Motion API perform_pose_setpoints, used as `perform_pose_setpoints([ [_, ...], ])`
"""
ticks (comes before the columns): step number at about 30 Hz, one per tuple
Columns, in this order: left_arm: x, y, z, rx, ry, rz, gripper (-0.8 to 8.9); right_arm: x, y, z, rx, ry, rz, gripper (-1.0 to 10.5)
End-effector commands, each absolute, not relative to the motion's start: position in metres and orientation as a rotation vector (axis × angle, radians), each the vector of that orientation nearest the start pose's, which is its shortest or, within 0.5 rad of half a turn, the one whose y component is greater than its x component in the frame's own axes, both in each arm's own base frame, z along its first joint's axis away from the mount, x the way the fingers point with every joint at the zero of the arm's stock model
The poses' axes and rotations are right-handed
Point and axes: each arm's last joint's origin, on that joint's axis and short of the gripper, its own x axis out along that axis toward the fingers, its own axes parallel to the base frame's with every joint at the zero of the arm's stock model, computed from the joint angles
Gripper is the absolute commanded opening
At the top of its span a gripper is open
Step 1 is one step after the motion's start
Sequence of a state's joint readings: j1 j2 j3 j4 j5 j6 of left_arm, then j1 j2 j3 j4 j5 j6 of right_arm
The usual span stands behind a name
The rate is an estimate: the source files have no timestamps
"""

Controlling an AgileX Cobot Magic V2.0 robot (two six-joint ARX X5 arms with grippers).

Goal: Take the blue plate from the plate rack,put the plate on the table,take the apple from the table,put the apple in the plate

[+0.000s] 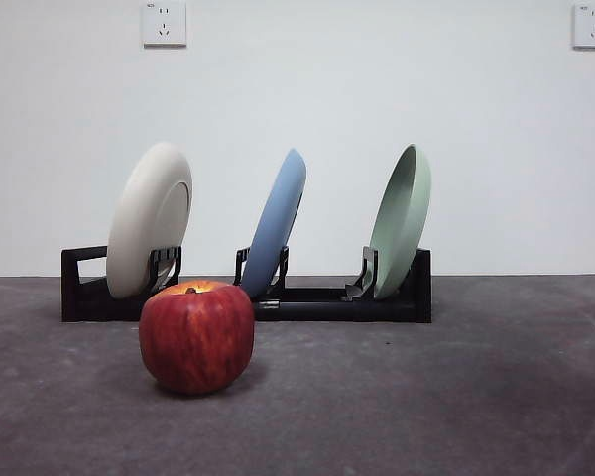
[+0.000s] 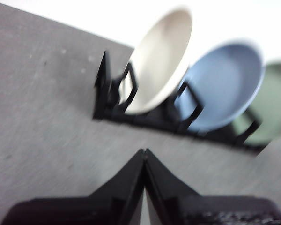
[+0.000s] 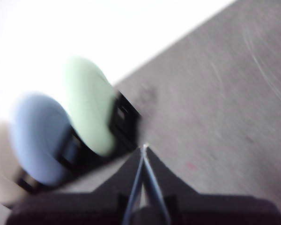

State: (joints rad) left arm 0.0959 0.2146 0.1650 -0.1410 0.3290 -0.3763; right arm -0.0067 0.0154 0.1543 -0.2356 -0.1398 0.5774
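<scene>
Here, in the front view, the plate rack [image 1: 337,302] stands at the back of the table [image 1: 456,397] with three plates leaning upright in its holders. The cream-white plate [image 1: 149,218] is at one end, the blue plate [image 1: 278,223] sits in the middle slot, and the pale green plate [image 1: 400,218] is at the other end. The apple [image 1: 196,337] rests on the table in front of the rack, nearest the cream-white plate and apart from it. Neither arm shows here.

The left wrist view is blurred. The left pincer [image 2: 144,152] is clenched, its jaws meeting at the tips, empty, above bare table short of the rack [image 2: 145,117]. The blue plate [image 2: 225,86] stands between the other two.

The right wrist view is blurred too. The right pincer [image 3: 144,149] is clenched and empty, near the rack's end by the green plate [image 3: 91,105], with the blue plate [image 3: 40,138] beyond it.
</scene>
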Motion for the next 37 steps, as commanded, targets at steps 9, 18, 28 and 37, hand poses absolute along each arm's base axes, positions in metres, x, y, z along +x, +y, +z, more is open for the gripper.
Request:
perform_pose_setpoints([
  [9, 0.135, 0.0, 0.264, -0.581, 0.3, -0.298, -0.06, 0.081, 0.005, 0.269, 0.504, 0.229, 0.128, -0.1],
  [18, 0.185, 0.004, 0.294, -0.601, 0.385, -0.279, -0.04, 0.104, 0.005, 0.317, 0.435, 0.424, 0.12, 0.0],
  [28, 0.231, 0.0, 0.33, -0.621, 0.447, -0.444, -0.05, 0.136, 0.008, 0.34, 0.425, 0.538, 0.213, 0.0],
  [37, 0.282, -0.034, 0.379, -0.482, 0.585, -0.565, -0.05, 0.167, 0.012, 0.322, 0.481, 0.77, 0.306, 0.0],
])
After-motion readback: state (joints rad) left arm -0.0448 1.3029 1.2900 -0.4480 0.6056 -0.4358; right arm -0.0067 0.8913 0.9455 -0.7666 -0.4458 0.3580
